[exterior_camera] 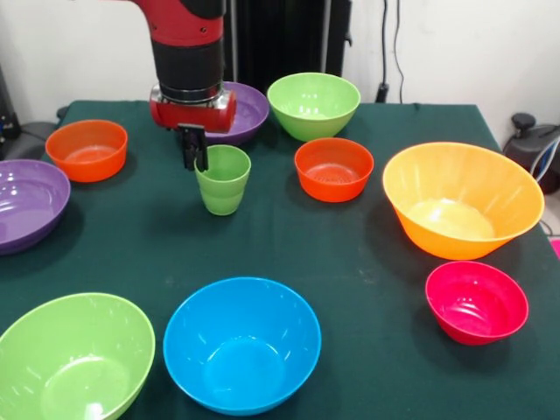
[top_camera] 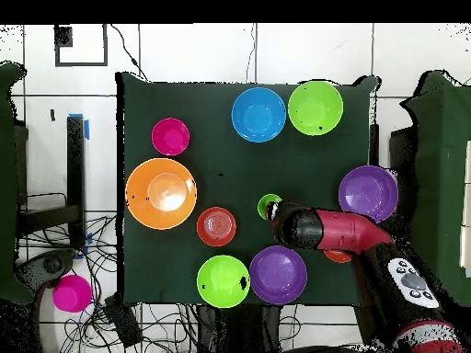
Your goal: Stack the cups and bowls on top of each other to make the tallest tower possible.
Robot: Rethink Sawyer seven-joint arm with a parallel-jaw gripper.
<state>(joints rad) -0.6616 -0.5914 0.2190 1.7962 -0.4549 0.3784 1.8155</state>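
The light-green cup [exterior_camera: 223,179] is held upright by its rim in my gripper. My gripper [exterior_camera: 194,149] is closed on the cup's far-left rim. Around the cup sit separate bowls: a small orange-red one [exterior_camera: 333,168], another orange-red one [exterior_camera: 87,149], a purple one [exterior_camera: 26,203], a purple one [exterior_camera: 245,109] behind the gripper, a lime-green one [exterior_camera: 313,103], a large orange one [exterior_camera: 462,199], a pink-red one [exterior_camera: 477,300], a blue one [exterior_camera: 241,343] and a lime-green one [exterior_camera: 74,357]. Nothing is stacked. In the overhead view the arm [top_camera: 331,232] reaches to the cup [top_camera: 268,202].
In the overhead view the arm covers most of one orange-red bowl [top_camera: 338,256]. A magenta bowl [top_camera: 72,292] lies off the table among cables. The bowls ring the table's edges, with bare cloth [top_camera: 230,170] in the middle.
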